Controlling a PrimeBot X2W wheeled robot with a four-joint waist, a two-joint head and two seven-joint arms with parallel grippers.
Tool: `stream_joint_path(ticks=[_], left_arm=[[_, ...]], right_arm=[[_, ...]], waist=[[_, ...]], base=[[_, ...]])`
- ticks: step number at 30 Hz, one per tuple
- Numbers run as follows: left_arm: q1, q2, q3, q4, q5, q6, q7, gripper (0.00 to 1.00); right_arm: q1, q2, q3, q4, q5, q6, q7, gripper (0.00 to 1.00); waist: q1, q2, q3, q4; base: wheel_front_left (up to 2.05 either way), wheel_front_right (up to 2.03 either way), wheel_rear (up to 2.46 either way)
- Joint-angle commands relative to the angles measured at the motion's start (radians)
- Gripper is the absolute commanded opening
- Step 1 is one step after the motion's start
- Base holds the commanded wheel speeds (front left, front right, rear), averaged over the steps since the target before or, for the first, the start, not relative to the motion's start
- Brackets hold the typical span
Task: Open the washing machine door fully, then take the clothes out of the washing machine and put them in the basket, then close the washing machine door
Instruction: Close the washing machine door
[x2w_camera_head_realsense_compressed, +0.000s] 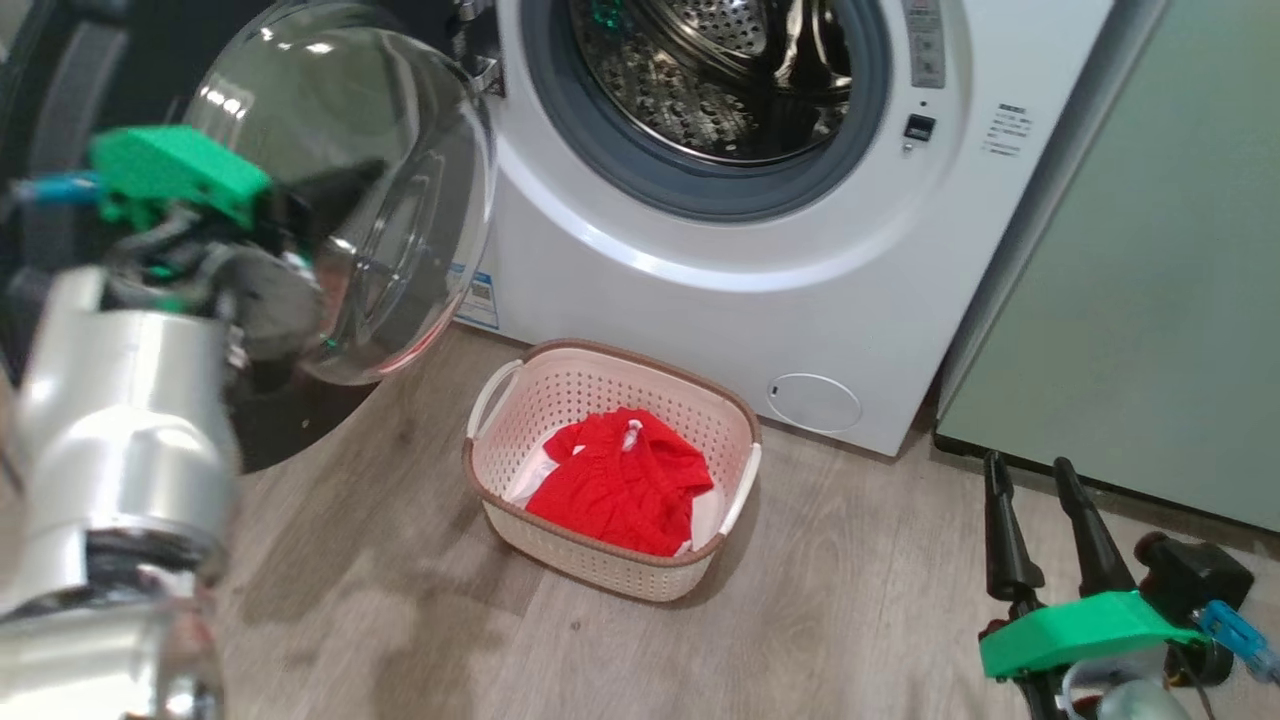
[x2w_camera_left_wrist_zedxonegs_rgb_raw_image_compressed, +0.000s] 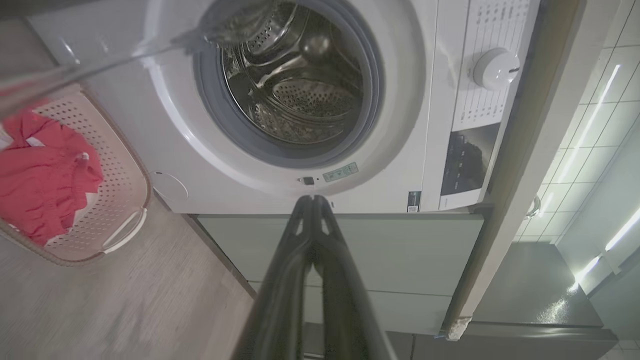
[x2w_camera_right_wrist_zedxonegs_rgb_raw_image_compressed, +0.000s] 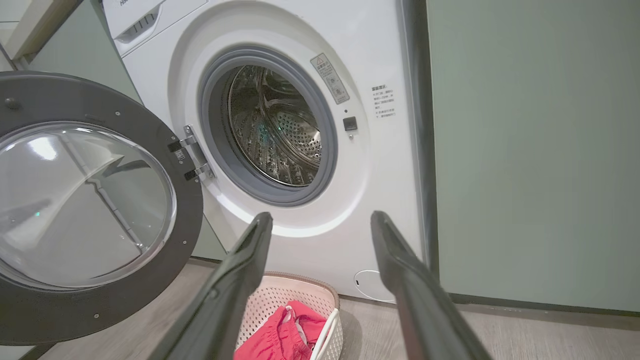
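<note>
The washing machine (x2w_camera_head_realsense_compressed: 700, 300) stands with its door (x2w_camera_head_realsense_compressed: 400, 200) swung out to the left, the clear bowl window facing me. Its steel drum (x2w_camera_head_realsense_compressed: 720, 80) shows bare metal. On the floor in front stands the basket (x2w_camera_head_realsense_compressed: 640, 352) with the red clothes (x2w_camera_head_realsense_compressed: 620, 485) lying in it. My left arm (x2w_camera_head_realsense_compressed: 130, 420) reaches up beside the door's window. In the left wrist view my left gripper (x2w_camera_left_wrist_zedxonegs_rgb_raw_image_compressed: 312, 200) is shut on nothing, pointing at the machine's front below the drum opening. Low at the right, my right gripper (x2w_camera_head_realsense_compressed: 1035, 485) is open and empty, and in its own wrist view the basket shows ahead between the fingers.
A pale green cabinet (x2w_camera_head_realsense_compressed: 1150, 300) stands right of the machine, close to my right gripper. Wooden floor (x2w_camera_head_realsense_compressed: 850, 620) lies around the basket. The open door's black rim (x2w_camera_right_wrist_zedxonegs_rgb_raw_image_compressed: 30, 310) reaches nearly down to the floor at the left.
</note>
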Motion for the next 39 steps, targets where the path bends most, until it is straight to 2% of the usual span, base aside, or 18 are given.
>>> stream_joint_path(ticks=[1,8,14,17,21,25,26,32,39], left_arm=[[-0.009,0.024,0.007,-0.023,0.007,-0.012,-0.006,0.0],[0.046,-0.041,-0.052,0.043,0.025,-0.088,-0.024,0.0],[0.082,-0.054,-0.094,0.082,0.005,-0.136,-0.052,0.0],[0.108,-0.055,-0.159,0.077,0.014,-0.161,-0.077,0.0],[0.164,-0.055,-0.24,0.027,0.03,-0.174,-0.149,0.0],[0.26,-0.047,-0.355,-0.175,0.078,-0.175,-0.254,0.0],[0.326,-0.015,-0.43,-0.285,0.128,-0.175,-0.337,1.0],[0.477,0.098,-0.601,-0.485,0.157,-0.175,-0.57,1.0],[0.545,0.238,-0.777,-0.53,0.216,-0.176,-0.902,1.0]], right_arm=[[-0.014,-0.006,0.016,-0.03,-0.007,0.007,-0.006,1.0],[-0.006,-0.006,0.011,-0.031,-0.011,0.007,-0.006,1.0],[-0.006,-0.006,0.016,-0.032,-0.012,0.007,-0.006,1.0],[-0.004,-0.006,0.014,-0.033,-0.015,0.007,-0.006,1.0],[0.0,-0.006,0.008,-0.036,-0.018,0.007,-0.006,1.0],[0.001,-0.006,0.003,-0.04,-0.019,0.007,-0.006,1.0],[0.001,-0.006,0.002,-0.041,-0.018,0.007,-0.006,1.0],[-0.001,-0.006,0.002,-0.038,-0.02,0.007,-0.006,1.0],[-0.005,-0.006,0.01,-0.04,-0.019,0.007,-0.006,1.0]], waist=[[0.0,0.0,-0.002,-0.007],[0.0,0.0,-0.01,-0.02],[0.0,0.0,-0.011,-0.028],[0.0,0.0,-0.009,-0.028],[0.0,0.0,-0.005,-0.025],[0.0,0.0,0.001,-0.018],[0.0,0.0,0.005,-0.014],[0.0,0.0,0.011,0.001],[0.0,0.0,0.013,0.005]], base=[[0.0,0.0,0.0],[0.0,0.0,0.0],[0.0,0.0,0.0],[0.0,0.0,0.0],[0.0,0.0,0.0],[0.0,0.0,0.0],[0.0,0.0,0.0],[0.0,0.0,0.0],[0.0,0.0,0.0]])
